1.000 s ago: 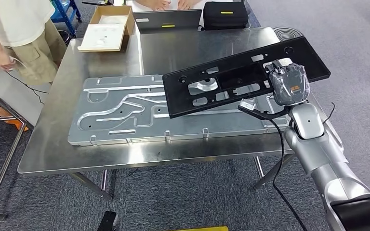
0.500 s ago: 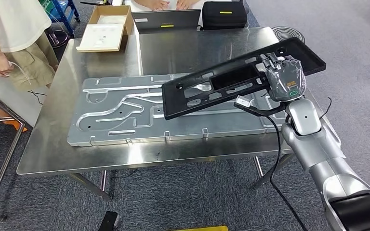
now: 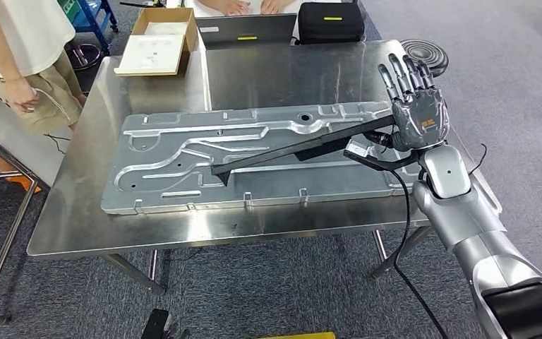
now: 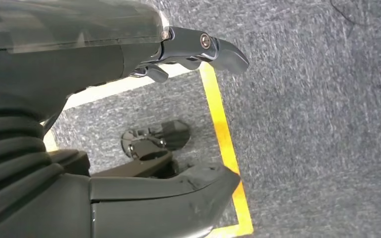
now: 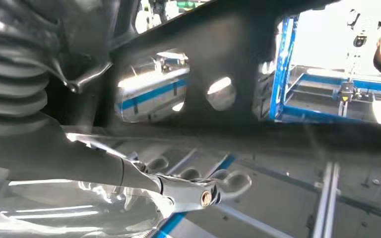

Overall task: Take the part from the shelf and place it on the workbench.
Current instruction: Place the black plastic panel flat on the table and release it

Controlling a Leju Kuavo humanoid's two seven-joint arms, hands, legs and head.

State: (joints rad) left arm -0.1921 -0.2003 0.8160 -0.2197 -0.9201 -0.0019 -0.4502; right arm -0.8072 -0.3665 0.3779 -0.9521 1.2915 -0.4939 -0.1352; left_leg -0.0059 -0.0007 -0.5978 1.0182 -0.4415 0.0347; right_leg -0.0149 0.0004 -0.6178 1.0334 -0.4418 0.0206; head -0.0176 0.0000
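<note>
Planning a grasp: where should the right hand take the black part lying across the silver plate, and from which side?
Probably its right end, fingers around the long edge beside a cutout, coming in from the table's right side. The black part is long and thin, and that end sits nearest the right hand, apparently raised off the silver plate.

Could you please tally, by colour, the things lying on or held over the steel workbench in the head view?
Black: 2 (long black plastic part, black zip case)
Silver or grey: 2 (stamped metal panel, grey laptop)
Brown: 1 (open cardboard box)
Total: 5
</note>
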